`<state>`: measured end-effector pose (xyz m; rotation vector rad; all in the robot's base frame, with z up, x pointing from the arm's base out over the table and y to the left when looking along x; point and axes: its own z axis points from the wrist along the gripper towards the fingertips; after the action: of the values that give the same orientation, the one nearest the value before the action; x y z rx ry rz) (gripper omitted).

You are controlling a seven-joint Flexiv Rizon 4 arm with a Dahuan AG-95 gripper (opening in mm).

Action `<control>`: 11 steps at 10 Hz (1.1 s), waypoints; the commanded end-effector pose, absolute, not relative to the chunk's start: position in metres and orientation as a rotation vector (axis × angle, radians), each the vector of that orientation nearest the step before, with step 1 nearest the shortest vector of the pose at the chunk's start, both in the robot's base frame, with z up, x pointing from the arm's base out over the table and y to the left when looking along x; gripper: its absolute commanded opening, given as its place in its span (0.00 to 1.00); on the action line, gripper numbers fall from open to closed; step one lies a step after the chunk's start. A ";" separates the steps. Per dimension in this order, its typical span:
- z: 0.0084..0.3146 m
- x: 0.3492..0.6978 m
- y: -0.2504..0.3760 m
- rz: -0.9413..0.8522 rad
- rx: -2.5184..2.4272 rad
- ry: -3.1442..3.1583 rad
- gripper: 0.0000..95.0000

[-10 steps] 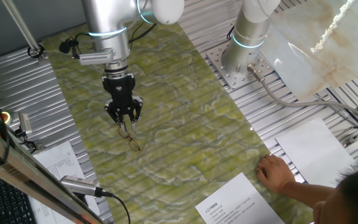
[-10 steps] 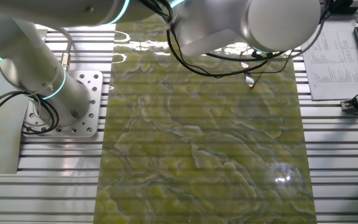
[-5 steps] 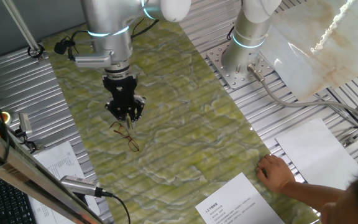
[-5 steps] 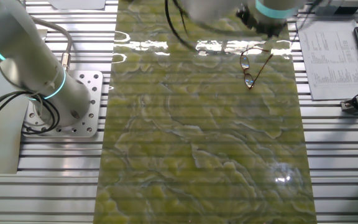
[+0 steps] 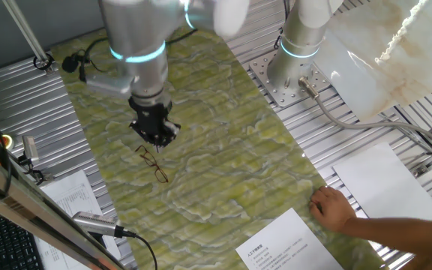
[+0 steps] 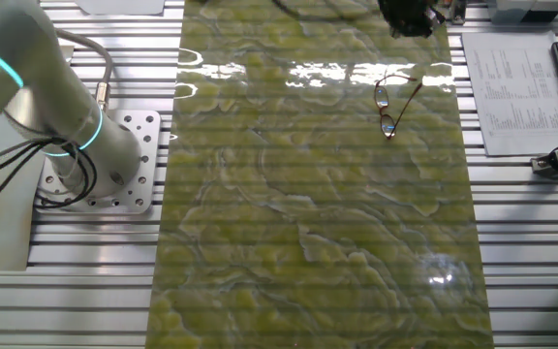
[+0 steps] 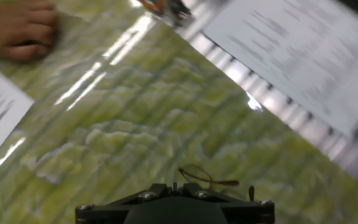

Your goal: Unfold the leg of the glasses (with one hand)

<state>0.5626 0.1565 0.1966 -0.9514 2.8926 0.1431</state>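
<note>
Above the green mat, the gripper hangs clear of the glasses and holds nothing; its fingers look drawn together, though motion blur leaves that uncertain. The glasses lie flat just near of it, one leg splayed out from the lenses in the other fixed view, apparently unfolded already. A person's hand rests at the mat's near right edge.

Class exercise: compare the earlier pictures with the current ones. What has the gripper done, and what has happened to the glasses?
The gripper has let go of the glasses and lifted away from them. The glasses now lie free on the mat, one leg swung open. The person's hand stayed at the mat's edge.
</note>
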 end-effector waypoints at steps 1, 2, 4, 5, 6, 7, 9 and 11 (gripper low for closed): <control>0.204 0.561 0.152 -0.076 -0.465 3.119 0.00; 0.203 0.562 0.143 -0.060 -0.421 3.120 0.00; 0.196 0.562 0.119 -0.021 -0.341 3.128 0.00; 0.190 0.561 0.110 -0.016 -0.305 3.131 0.00; 0.185 0.560 0.106 -0.006 -0.273 3.128 0.00; 0.179 0.559 0.103 0.022 -0.234 3.129 0.00; 0.177 0.556 0.101 0.021 -0.227 3.120 0.00; 0.179 0.555 0.096 0.020 -0.223 3.121 0.00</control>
<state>0.5535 0.0921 0.1802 -0.2160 3.1164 0.0180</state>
